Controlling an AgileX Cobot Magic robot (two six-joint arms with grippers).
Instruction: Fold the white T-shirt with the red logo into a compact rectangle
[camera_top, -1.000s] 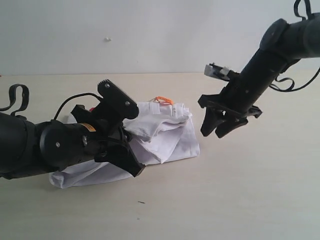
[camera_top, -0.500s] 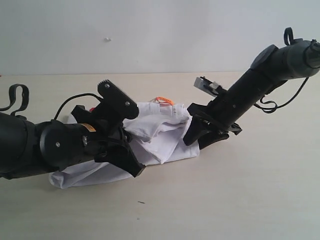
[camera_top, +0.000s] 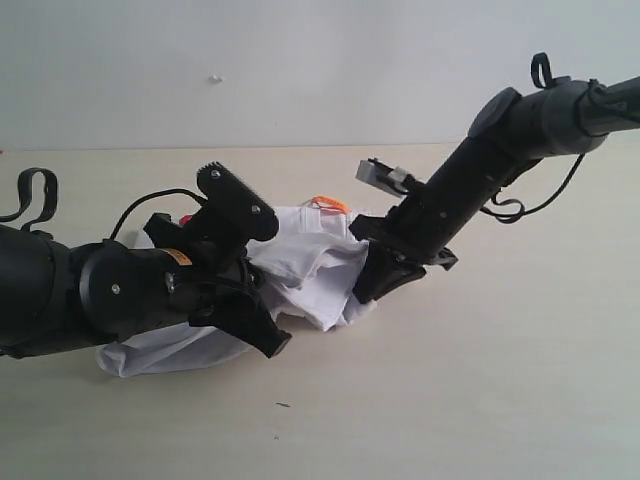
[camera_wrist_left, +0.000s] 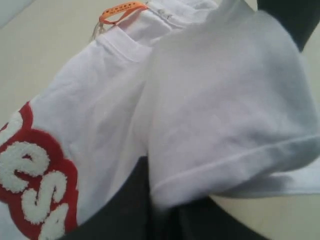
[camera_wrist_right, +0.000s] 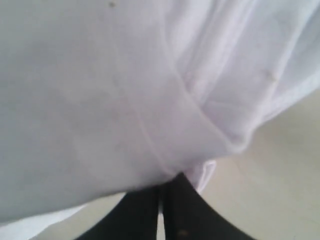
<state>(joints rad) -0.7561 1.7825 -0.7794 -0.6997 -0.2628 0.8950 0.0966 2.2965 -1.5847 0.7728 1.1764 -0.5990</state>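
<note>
The white T-shirt (camera_top: 310, 262) lies bunched on the table between the two arms, its orange neck tag (camera_top: 326, 201) at the far side. My left gripper (camera_top: 262, 335) is at the shirt's near edge. In the left wrist view its dark jaws (camera_wrist_left: 170, 212) are shut on a hemmed fold of the shirt (camera_wrist_left: 210, 100), beside the red logo (camera_wrist_left: 35, 185) and the tag (camera_wrist_left: 120, 9). My right gripper (camera_top: 372, 285) pinches the shirt's right edge. The right wrist view shows it (camera_wrist_right: 162, 200) shut on a hem of white cloth (camera_wrist_right: 100, 90).
The beige table (camera_top: 480, 400) stretches bare in front and to the right of the shirt. A pale wall stands behind. A small dark speck (camera_top: 284, 405) lies on the table near the front.
My right gripper came down and to the left from above the table, reached the shirt's right edge and shut on it; that edge has drawn inward. The left arm has hardly moved.
</note>
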